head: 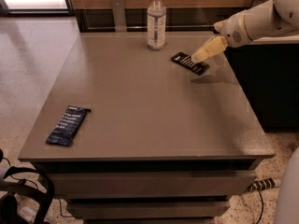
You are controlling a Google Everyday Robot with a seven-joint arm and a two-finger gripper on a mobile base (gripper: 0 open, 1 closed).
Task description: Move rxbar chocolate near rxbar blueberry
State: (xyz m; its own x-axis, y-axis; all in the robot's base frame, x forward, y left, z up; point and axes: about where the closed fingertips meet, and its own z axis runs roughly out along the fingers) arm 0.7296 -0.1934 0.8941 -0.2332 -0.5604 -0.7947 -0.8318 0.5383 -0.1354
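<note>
The rxbar chocolate (188,62), a flat black wrapper with white text rows, lies on the grey table (140,101) at the far right, near the back. The rxbar blueberry (68,125), a dark navy wrapper, lies near the front left corner of the table. My gripper (198,56) reaches in from the right on a white arm, its cream-coloured fingers pointing down-left. The tips are just over the right half of the black wrapper.
A clear water bottle (156,20) with a white cap stands at the back centre, left of the black wrapper. The table's right edge (243,92) borders a dark cabinet. Cables and black gear lie on the floor at the front left (18,195).
</note>
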